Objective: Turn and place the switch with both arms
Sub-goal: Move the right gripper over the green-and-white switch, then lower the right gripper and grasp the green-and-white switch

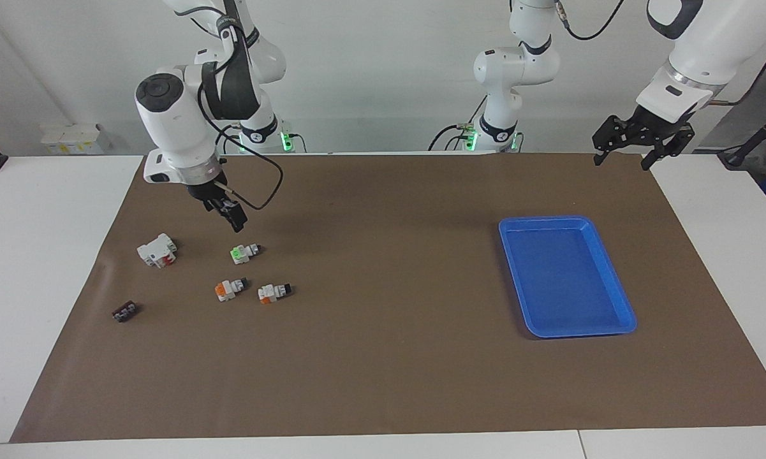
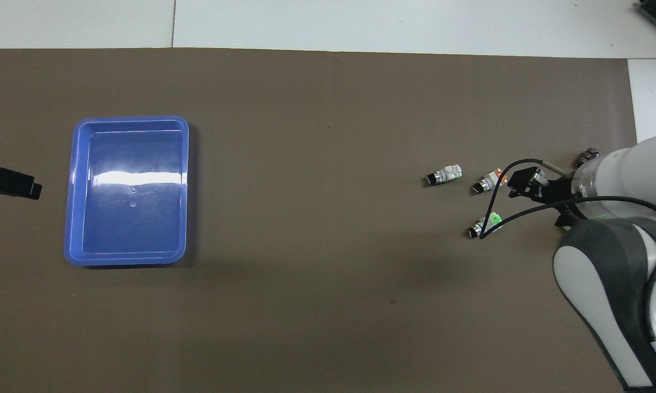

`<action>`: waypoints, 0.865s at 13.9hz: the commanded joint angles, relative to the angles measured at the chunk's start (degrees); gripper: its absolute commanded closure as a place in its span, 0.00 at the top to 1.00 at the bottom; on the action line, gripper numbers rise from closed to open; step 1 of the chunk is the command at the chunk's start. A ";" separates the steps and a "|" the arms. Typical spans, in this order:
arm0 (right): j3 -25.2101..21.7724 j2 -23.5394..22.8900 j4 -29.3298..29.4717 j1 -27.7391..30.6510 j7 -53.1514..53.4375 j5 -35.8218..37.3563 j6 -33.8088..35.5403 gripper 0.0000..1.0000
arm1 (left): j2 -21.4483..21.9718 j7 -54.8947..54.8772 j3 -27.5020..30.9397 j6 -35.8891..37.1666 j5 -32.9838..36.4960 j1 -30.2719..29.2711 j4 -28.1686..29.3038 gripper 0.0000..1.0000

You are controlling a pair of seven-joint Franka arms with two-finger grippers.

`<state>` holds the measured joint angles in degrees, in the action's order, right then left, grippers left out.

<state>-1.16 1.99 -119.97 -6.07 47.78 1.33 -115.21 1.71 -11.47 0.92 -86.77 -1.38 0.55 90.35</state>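
Glossy blue plastic tray (image 1: pixel 618 290), matt brown paper mat (image 1: pixel 383 370), glossy white arms (image 1: pixel 172 127)
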 commanded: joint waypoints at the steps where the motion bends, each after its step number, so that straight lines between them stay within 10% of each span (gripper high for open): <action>1: 0.19 -1.98 -3.67 -0.26 4.68 -0.79 -5.26 1.00 | 1.63 0.22 -0.04 0.02 -0.46 -0.20 1.76 1.00; 12: 0.19 -6.73 -12.64 3.96 4.78 -5.46 -20.39 1.00 | 1.19 0.04 -0.04 -0.33 -0.11 0.50 0.80 1.00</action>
<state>-1.42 -4.41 -130.11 -2.54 52.46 -2.78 -132.18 1.72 -11.47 0.57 -86.79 -1.39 0.71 90.34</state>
